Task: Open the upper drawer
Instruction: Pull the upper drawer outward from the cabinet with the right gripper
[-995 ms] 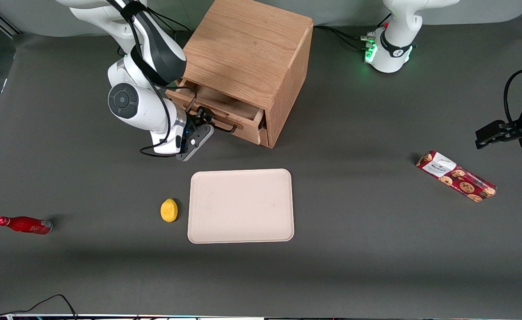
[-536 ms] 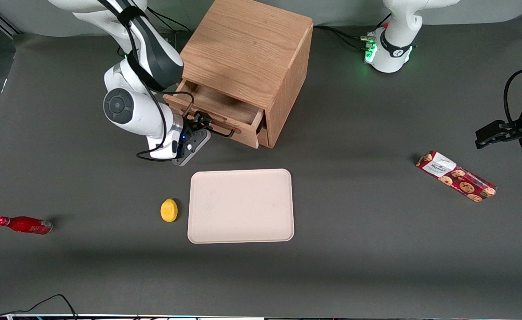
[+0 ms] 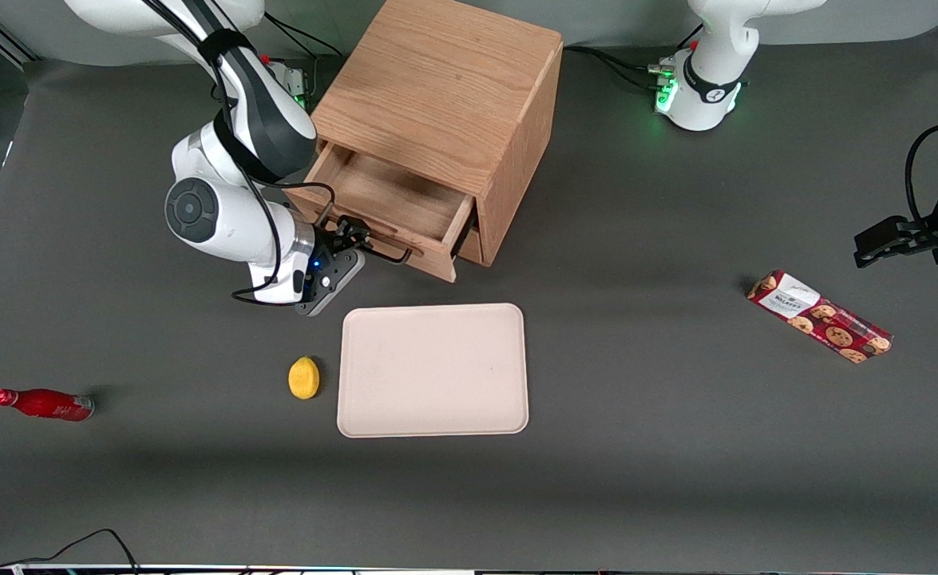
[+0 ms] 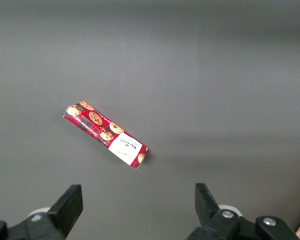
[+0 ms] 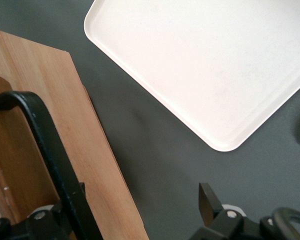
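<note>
drawer extraction is under way: the gripper is open at the black bar handle of the upper drawer, which stands partly out of the cabinet. next move, as judged: pull straight outward toward 7 o'clock in the front view, stopping short of the tray.

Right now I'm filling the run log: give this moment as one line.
gripper: at bar handle, open | upper drawer: partly out, looks empty | tray: nearer camera
</note>
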Robot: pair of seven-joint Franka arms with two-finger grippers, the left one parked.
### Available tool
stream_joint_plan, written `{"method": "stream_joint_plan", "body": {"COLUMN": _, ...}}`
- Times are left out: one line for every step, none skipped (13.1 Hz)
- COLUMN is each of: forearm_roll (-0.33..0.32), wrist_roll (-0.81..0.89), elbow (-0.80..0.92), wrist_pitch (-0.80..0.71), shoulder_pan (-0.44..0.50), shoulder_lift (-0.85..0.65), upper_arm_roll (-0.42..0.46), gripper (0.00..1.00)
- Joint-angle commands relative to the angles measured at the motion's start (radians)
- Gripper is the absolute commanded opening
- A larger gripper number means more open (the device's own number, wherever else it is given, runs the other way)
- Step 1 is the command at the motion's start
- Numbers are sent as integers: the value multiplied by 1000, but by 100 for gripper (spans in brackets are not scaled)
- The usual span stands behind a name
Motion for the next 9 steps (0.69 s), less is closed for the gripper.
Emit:
{"method": "stream_joint_plan", "body": {"forearm_roll": -17, "wrist_roll": -47, "elbow": 31, "wrist_pitch": -13, "shoulder_pan": -1, "shoulder_lift": 13, "upper_arm_roll": -23, "gripper": 100}}
{"method": "stream_joint_plan", "body": {"forearm_roll": -19, "wrist_roll": -53, "elbow": 31, "wrist_pitch": -15, "shoulder_pan": -3, "shoulder_lift": 13, "upper_arm_roll": -26, "gripper": 100}}
{"method": "stream_joint_plan", "body": {"forearm_roll": -19, "wrist_roll": -55, "elbow": 33, "wrist_pitch": -15, "shoulder_pan": -3, "shoulder_lift": 14, "upper_arm_roll": -26, "gripper": 100}}
{"method": "stream_joint_plan", "body": {"forearm_roll": -19, "wrist_roll": -64, "elbow": 37, "wrist_pitch": -15, "shoulder_pan": -3, "shoulder_lift": 16, "upper_arm_roll": -28, "gripper": 100}}
{"method": "stream_joint_plan", "body": {"forearm_roll": -20, "wrist_roll": -71, "elbow": 40, "wrist_pitch": -15, "shoulder_pan": -1, "shoulder_lift": 22, "upper_arm_roll": -46, "gripper": 100}}
{"method": "stream_joint_plan", "body": {"forearm_roll": -25, "wrist_roll": -84, "elbow": 49, "wrist_pitch": -15, "shoulder_pan": -1, "shoulder_lift": 24, "upper_arm_roll": -54, "gripper": 100}}
{"method": "stream_joint_plan", "body": {"forearm_roll": -31, "wrist_roll": -88, "elbow": 51, "wrist_pitch": -15, "shoulder_pan": -1, "shoulder_lift": 31, "upper_arm_roll": -55, "gripper": 100}}
{"method": "stream_joint_plan", "body": {"forearm_roll": -43, "wrist_roll": -90, "elbow": 57, "wrist_pitch": -15, "shoulder_pan": -1, "shoulder_lift": 36, "upper_arm_roll": -63, "gripper": 100}}
{"method": "stream_joint_plan", "body": {"forearm_roll": -53, "wrist_roll": -90, "elbow": 62, "wrist_pitch": -15, "shoulder_pan": -1, "shoulder_lift": 42, "upper_arm_roll": -66, "gripper": 100}}
